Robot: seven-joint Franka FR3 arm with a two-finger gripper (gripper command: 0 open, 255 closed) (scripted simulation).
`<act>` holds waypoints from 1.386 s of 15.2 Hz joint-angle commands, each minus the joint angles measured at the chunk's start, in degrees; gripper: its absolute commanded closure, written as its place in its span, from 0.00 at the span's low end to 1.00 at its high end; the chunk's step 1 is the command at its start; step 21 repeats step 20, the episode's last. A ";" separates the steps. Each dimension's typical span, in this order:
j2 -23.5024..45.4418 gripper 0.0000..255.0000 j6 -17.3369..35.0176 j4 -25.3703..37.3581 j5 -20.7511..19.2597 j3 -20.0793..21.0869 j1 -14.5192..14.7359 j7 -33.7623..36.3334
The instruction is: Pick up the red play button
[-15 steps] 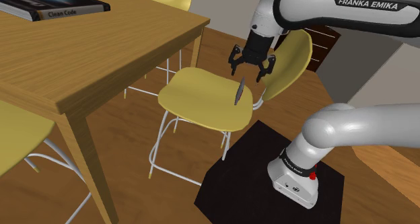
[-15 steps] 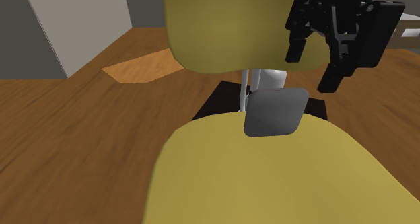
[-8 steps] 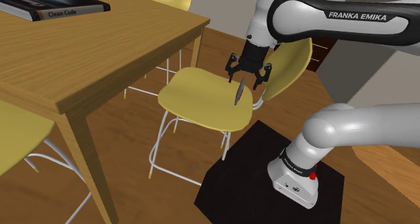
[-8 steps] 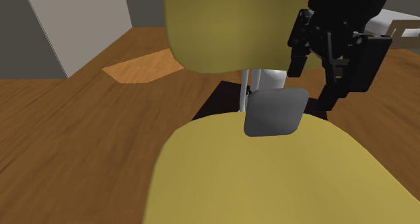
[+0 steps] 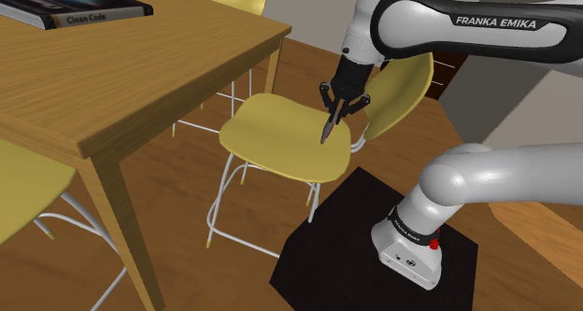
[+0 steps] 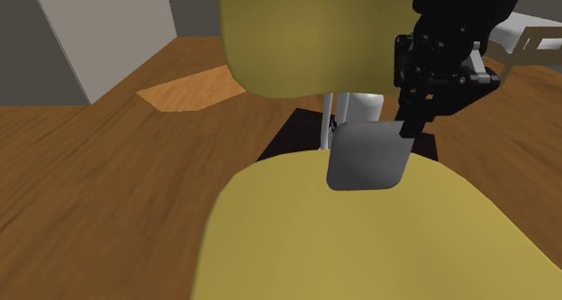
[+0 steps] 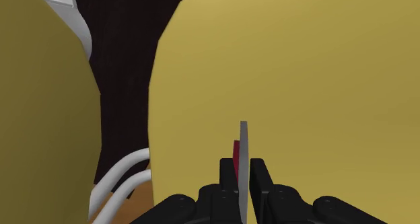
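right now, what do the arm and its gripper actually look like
The arm is glossy white with rounded links and dark joint sections. A dark band on the upper link carries white FRANKA EMIKA lettering. Near its base sit a black ring and a small red dot. The gripper is all black, with two slim fingers.

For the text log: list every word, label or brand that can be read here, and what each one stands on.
"FRANKA EMIKA": on the upper link of the arm.
"Clean Code": on the spine of the book lying on the table.
Print on the band around the arm's base: too small to read.
Grey face of the play button, clasped by the end effector: no text.
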 commanded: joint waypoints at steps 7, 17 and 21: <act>-0.10 1.00 -3.06 1.06 -0.57 -0.52 -0.14 -0.01; 0.15 1.00 -10.51 8.91 -1.76 -1.73 -1.90 -0.55; 0.30 1.00 -11.32 9.86 -1.95 -1.92 -2.00 -0.53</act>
